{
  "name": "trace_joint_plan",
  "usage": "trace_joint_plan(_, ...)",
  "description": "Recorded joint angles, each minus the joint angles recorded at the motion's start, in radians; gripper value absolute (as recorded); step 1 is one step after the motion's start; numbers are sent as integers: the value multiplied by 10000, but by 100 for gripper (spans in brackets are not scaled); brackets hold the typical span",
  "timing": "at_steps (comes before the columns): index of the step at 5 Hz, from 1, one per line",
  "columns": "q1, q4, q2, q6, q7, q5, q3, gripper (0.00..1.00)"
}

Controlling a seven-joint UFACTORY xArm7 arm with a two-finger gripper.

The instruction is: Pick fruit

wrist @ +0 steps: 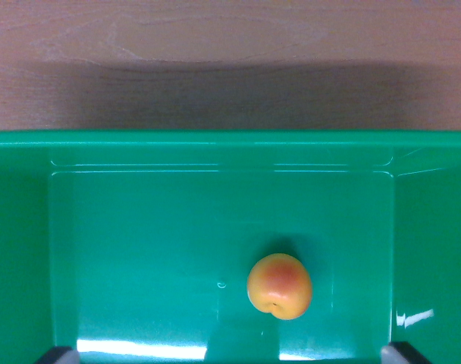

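Green plastic fills most of the wrist view: we are looking straight down into a bin [33, 250] whose far rim runs across the middle of the picture, with a wooden surface [230, 61] beyond it. On the bin's floor lies one fruit [280, 286], orange-yellow with a red blush and a small stem dimple, probably a peach or apricot, sitting a little to the wrist view's right of centre and clear of every wall. We judge that the camera is held above the bin so the fruit sits roughly between the two dark tips at the bottom corners. Those tips belong to our pincer [230, 356]; they stand far apart, near opposite edges of the picture, so it is spread wide and holds nothing. Only slivers of the tips show, so we cannot tell their shape or how high they hang above the floor. The bin's near wall is cut off, and glare along the bottom hides part of the floor.
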Motion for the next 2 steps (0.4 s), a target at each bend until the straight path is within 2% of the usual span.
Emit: trace_joint_plan(2,-6,-104,25,-127,-22,-2,-5,0)
